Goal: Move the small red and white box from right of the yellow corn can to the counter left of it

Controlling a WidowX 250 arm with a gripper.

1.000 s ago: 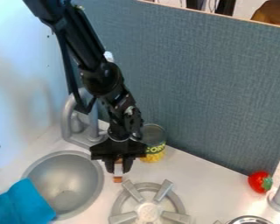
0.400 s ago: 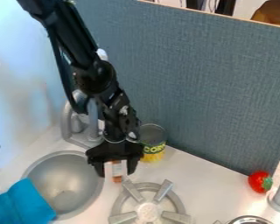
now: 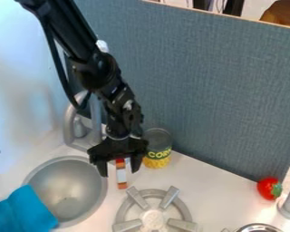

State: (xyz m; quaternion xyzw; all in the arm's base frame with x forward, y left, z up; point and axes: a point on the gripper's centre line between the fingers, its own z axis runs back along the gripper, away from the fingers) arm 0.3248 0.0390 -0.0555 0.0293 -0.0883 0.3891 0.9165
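Beside sink [image 3: 74, 190], fingers [image 3: 101, 168] wide open nr striped item [image 3: 121, 175].

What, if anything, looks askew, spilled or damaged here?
Nothing looks spilled or damaged. The one mildly untidy spot is the blue cloth, overlapping the lower-left rim of the gray sink instead of lying clear of it. The can stands upright beside the end effector.

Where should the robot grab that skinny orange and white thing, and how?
Probably around the middle of the striped block, coming down from above, with one finger on each long side. It is long and narrow, and the gripper is open wider than it, with a finger to either side.
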